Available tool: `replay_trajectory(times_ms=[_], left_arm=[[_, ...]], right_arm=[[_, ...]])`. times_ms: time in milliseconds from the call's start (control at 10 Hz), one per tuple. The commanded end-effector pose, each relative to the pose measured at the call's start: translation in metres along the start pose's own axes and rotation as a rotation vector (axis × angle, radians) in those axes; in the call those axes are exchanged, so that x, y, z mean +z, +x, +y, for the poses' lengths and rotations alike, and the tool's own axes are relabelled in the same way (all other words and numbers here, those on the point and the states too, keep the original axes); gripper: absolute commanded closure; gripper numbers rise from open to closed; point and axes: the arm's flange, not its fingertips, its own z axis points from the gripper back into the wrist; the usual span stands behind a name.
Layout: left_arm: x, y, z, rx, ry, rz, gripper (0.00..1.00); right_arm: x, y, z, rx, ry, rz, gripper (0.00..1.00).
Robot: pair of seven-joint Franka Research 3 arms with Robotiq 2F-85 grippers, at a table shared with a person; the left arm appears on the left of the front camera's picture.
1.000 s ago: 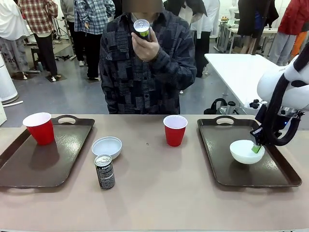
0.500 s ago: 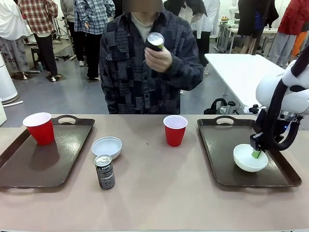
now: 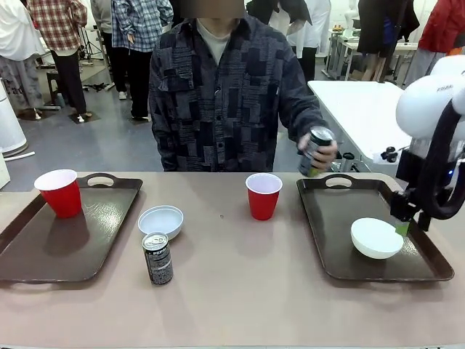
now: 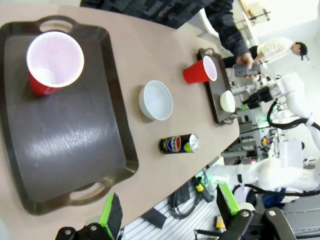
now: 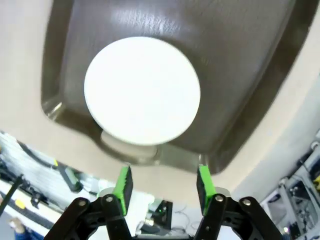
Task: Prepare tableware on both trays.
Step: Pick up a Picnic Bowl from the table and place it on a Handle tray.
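Right tray [image 3: 341,243] carries one white bowl [image 3: 376,238], upright by its near handle; by my count that is its one item so far. My right gripper [image 5: 164,182] hangs just past the bowl's rim, over the tray's edge; its fingers [image 5: 123,184] are spread apart and empty, the bowl lying beyond them and not between them. The person's hand [image 3: 327,155] holds a slim dark can [image 3: 317,139] just above the far rim of the right tray, not yet set down; whether it is meant for this tray I can only guess, though it looks likely. Left tray [image 3: 65,251] has one red cup [image 3: 62,193] upright at its far left corner and nothing else. Out on the bare counter [image 3: 240,298], between the trays: a second red cup [image 3: 263,195], nearer the right tray; a second bowl [image 3: 160,220] just beside the left tray's right rim; a second can [image 3: 158,258] standing just in front of that bowl. My left gripper [image 4: 170,220] looks down on the left tray from well above, fingers wide apart, holding nothing. Judgement: two of six pieces placed, roughly a third done; left to do, the mid-counter cup and a can onto the right tray, the loose bowl and the standing can onto the left.
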Motion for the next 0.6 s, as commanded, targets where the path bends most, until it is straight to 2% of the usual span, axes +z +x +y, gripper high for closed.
replay_trajectory(times_ms=[0, 100, 200, 400, 500], left_arm=[[0.001, 0.000, -0.001, 0.009, -0.013, -0.008, 0.00], [0.001, 0.000, -0.001, 0.009, -0.013, -0.008, 0.00], [0.001, 0.000, -0.001, 0.009, -0.013, -0.008, 0.00], [0.001, 0.000, -0.001, 0.009, -0.013, -0.008, 0.00], [0.001, 0.000, -0.001, 0.009, -0.013, -0.008, 0.00]], right_arm=[[0.033, -0.018, 0.012, 0.006, -0.026, -0.015, 0.19], [0.050, -0.026, 0.017, -0.044, -0.020, -0.059, 0.00], [0.065, -0.037, 0.023, -0.078, -0.014, -0.105, 0.00], [0.089, -0.053, 0.034, -0.232, -0.072, -0.217, 0.00], [0.092, -0.053, 0.036, -0.255, -0.082, -0.227, 0.12]])
